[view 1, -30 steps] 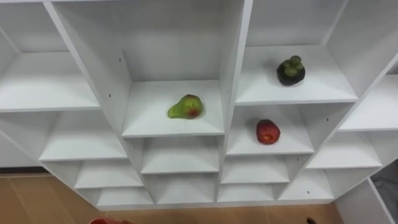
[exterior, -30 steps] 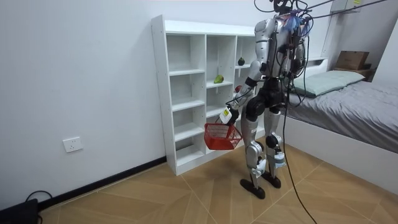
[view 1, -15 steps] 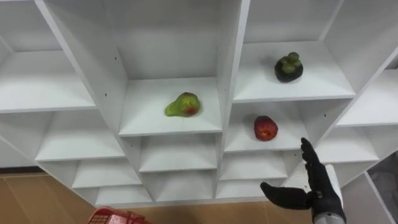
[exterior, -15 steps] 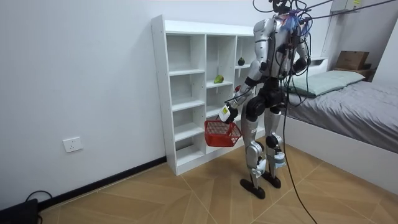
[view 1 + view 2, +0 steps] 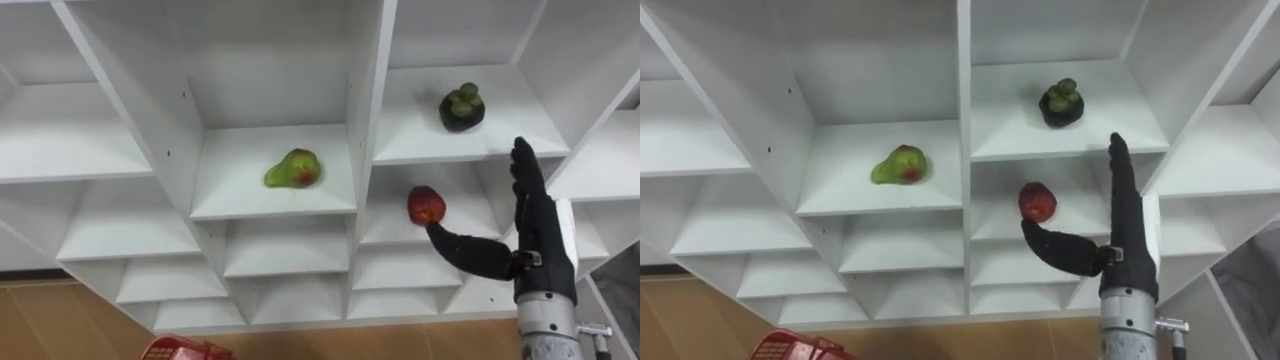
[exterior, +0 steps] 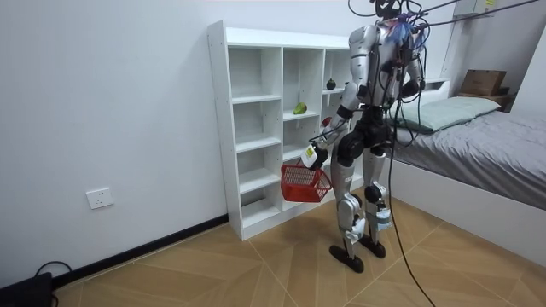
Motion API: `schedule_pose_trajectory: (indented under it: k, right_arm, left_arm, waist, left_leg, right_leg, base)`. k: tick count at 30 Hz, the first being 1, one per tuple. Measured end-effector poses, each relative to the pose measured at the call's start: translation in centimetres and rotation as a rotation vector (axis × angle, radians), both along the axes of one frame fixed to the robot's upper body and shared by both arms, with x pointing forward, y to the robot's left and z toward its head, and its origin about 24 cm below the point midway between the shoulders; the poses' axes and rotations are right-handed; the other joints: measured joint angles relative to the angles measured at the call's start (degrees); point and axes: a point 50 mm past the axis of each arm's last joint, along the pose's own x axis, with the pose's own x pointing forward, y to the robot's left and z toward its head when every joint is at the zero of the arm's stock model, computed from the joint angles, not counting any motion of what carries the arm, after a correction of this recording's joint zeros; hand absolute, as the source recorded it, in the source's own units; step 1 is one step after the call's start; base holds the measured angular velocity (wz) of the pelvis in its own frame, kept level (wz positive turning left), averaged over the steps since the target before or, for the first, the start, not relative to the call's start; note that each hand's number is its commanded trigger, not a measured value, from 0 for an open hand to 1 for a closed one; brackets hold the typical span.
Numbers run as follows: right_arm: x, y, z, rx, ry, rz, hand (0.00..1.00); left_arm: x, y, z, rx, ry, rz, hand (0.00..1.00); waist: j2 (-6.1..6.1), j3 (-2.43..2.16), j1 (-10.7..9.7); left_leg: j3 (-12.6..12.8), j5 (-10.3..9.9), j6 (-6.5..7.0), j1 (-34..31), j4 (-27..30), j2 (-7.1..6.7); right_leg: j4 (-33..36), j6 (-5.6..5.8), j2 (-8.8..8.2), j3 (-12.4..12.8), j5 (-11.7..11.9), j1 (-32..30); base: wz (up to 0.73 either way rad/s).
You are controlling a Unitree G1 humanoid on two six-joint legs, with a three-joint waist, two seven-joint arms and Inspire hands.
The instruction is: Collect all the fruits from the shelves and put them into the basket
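Observation:
A white closet [image 5: 372, 110] of open compartments faces me. A green-and-red fruit [image 5: 295, 169] lies on the middle shelf. A dark mangosteen [image 5: 462, 107] sits one compartment to the right, and a red apple [image 5: 426, 205] lies on the shelf below it. My right hand [image 5: 538, 235] is raised in front of the apple's compartment, open, fingers straight up, its thumb tip just under the apple and apart from it. In the room view my left hand [image 6: 312, 156] hangs low, shut on the handle of a red basket [image 6: 304, 182]. The basket's rim [image 5: 182, 351] peeks in at the bottom edge.
I stand close before the closet on a wood floor. A bed [image 6: 486, 128] with a cardboard box [image 6: 483, 82] at its head lies behind me at the room view's right. The other compartments hold nothing.
My right hand has risen from the lower right to the apple's compartment, and its thumb now reaches under the apple. The basket and fruits stay put.

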Motion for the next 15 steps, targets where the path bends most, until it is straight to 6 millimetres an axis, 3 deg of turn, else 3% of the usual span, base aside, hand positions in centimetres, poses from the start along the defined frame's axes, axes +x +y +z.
schedule_pose_trajectory:
  k: [8, 15]
  right_arm:
    - [0.8, 0.0, 2.7, -0.012, -0.13, -0.016, 0.0]
    - [1.3, -0.4, 3.4, -0.044, -0.168, -0.037, 0.0]
  left_arm:
    - [-0.2, -0.1, -0.1, -0.016, 0.02, -0.004, 1.0]
    - [0.2, -0.1, -0.1, -0.016, 0.012, -0.009, 1.0]
  waist:
    - [0.01, 0.0, 0.18]
    - [0.0, 0.01, 1.42]
  left_leg:
    - [0.03, 0.01, -0.01, 0.17, 0.02, 0.0]
    - [0.11, 0.02, -0.03, -0.01, -0.01, -0.03]
  right_leg:
    - [0.4, -0.02, 0.16, 0.59, 0.01, -0.19]
    - [0.46, -0.03, 0.3, 0.87, 0.01, -0.18]
  base:
    - [-0.01]
    - [0.0]
